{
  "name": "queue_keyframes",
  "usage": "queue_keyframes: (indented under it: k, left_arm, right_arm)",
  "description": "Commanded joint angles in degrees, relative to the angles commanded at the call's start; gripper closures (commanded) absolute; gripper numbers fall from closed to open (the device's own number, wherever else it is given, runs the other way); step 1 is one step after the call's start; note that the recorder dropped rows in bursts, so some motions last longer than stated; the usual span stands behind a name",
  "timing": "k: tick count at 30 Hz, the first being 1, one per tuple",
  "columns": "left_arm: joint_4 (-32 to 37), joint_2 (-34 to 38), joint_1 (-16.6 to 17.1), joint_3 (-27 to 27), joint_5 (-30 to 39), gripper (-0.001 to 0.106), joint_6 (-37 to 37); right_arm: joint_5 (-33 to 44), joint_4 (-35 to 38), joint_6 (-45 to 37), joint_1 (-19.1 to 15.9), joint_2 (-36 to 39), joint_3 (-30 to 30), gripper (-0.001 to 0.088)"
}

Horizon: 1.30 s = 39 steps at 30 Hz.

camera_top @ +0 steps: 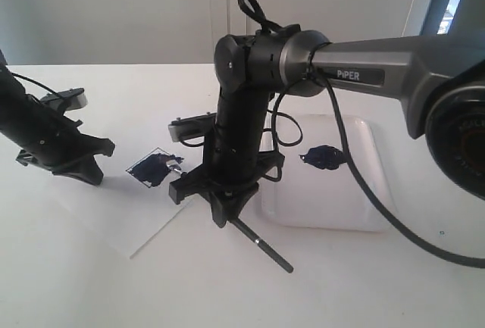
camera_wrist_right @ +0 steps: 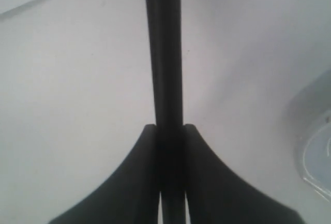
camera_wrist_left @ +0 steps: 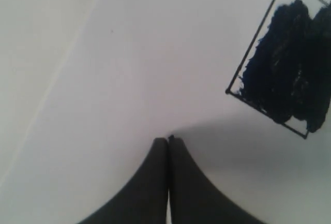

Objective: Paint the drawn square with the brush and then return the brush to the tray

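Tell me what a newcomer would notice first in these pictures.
The big black right arm fills the middle of the exterior view, its fingers shut on the brush, whose handle pokes out below. Left of it on the paper sits the square, smeared with dark blue paint, and a similar dark blob lies in the tray on the right.

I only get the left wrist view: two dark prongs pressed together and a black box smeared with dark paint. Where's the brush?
Observer: The right tool is clamped on the brush; the handle pokes out beneath it.
Operator: And where does it go afterwards?
Observer: A white tray sits just right of that arm in the exterior view, with a dark paint blob in it.
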Motion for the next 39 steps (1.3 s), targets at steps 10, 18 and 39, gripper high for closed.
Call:
queue_keyframes:
  k: [10, 18, 39]
  left_arm:
    - [-0.6, 0.0, 0.0, 0.0, 1.9, 0.105, 1.0]
    - [-0.6, 0.0, 0.0, 0.0, 2.1, 0.105, 1.1]
    - [-0.6, 0.0, 0.0, 0.0, 2.3, 0.105, 1.2]
  right_arm:
    - [0.0, -0.2, 0.0, 0.0, 4.7, -8.5, 0.0868]
    - [0.0, -0.5, 1.5, -0.2, 7.4, -12.1, 0.0868]
    - [0.0, 1.5, 3.0, -0.5, 8.7, -12.0, 0.0868]
